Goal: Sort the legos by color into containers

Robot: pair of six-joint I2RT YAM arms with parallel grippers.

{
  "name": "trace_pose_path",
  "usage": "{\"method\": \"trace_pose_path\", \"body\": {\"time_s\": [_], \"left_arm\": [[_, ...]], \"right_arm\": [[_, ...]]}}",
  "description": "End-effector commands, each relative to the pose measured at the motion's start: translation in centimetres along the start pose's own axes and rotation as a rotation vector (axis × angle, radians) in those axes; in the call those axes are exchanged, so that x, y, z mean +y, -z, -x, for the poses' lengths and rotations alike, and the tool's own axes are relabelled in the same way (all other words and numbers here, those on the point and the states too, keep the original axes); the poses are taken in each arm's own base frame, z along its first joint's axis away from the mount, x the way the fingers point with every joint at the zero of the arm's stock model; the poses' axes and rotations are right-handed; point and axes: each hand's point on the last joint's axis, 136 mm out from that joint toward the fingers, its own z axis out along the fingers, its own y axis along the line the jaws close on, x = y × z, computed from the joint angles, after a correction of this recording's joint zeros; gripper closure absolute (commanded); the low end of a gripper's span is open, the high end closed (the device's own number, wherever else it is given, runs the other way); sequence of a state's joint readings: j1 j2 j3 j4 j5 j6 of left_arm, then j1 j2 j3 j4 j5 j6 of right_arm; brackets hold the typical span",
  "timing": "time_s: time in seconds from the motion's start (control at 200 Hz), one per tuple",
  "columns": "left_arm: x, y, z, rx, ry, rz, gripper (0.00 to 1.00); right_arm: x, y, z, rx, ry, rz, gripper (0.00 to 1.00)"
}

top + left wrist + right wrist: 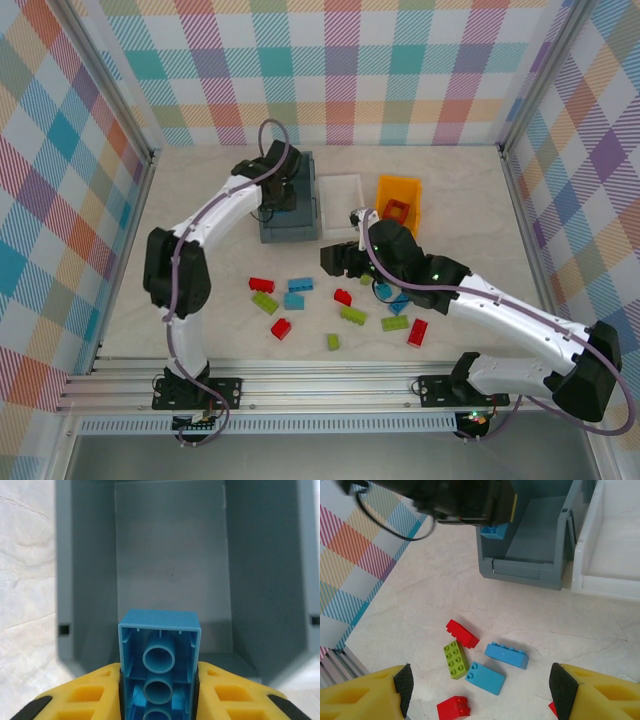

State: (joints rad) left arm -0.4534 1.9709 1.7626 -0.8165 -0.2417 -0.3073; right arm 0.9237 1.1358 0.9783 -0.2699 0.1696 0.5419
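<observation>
LEFT: my left hand grasps a blue brick, poised over the grey-blue bin, inside its walls | ACTION: I'd release while centred between the walls, then lift straight | RIGHT: right hand released, above loose bricks on the bench

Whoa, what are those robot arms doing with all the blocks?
They're sorting legos by color. The left gripper is pinching a blue brick over the grey bin and has not let go yet. The right gripper hangs open above the loose bricks, red, green and blue, on the table. One red brick sits in the orange bin.
</observation>
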Motion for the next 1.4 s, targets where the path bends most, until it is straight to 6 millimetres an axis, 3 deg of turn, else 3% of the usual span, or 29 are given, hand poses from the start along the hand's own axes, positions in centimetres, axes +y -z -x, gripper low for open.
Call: {"method": "trace_pose_path", "body": {"time_s": [0.0,0.125,0.175,0.25,0.465,0.655,0.805,0.995,1.155,1.395], "left_arm": [[0.5,-1.8,-0.4,0.048,0.026,0.072,0.64],[0.3,-3.2,-0.9,0.082,0.029,0.075,0.48],[0.2,-3.0,-0.9,0.082,0.035,0.069,0.40],[0.0,-2.0,-0.5,0.062,0.042,0.046,0.36],[-0.8,3.1,1.7,-0.034,0.086,-0.039,0.33],[-2.0,9.6,2.0,-0.150,0.134,-0.132,0.33],[-4.2,15.9,-1.4,-0.244,0.122,-0.268,0.33],[-7.4,21.8,-9.2,-0.310,0.062,-0.465,0.33],[-8.5,23.7,-13.5,-0.341,0.027,-0.539,0.33],[-8.2,24.2,-14.9,-0.365,0.009,-0.538,0.34]], "right_arm": [[0.6,1.7,2.1,-0.087,-0.023,0.014,0.26],[-0.8,2.6,1.6,-0.085,-0.030,-0.042,0.25],[-1.7,3.0,1.3,-0.084,-0.041,-0.083,0.25],[-3.5,3.8,0.9,-0.087,-0.066,-0.166,0.25],[-10.7,5.7,-1.1,0.016,-0.209,-0.428,0.29],[-11.5,2.7,-4.6,0.254,-0.200,-0.411,0.33],[-12.8,-0.8,-7.5,0.428,-0.193,-0.451,0.38],[-15.5,-4.6,-9.9,0.548,-0.279,-0.516,0.43],[-16.4,-7.4,-10.4,0.579,-0.299,-0.519,0.43],[-18.0,-8.8,-11.6,0.626,-0.346,-0.568,0.50]]}}
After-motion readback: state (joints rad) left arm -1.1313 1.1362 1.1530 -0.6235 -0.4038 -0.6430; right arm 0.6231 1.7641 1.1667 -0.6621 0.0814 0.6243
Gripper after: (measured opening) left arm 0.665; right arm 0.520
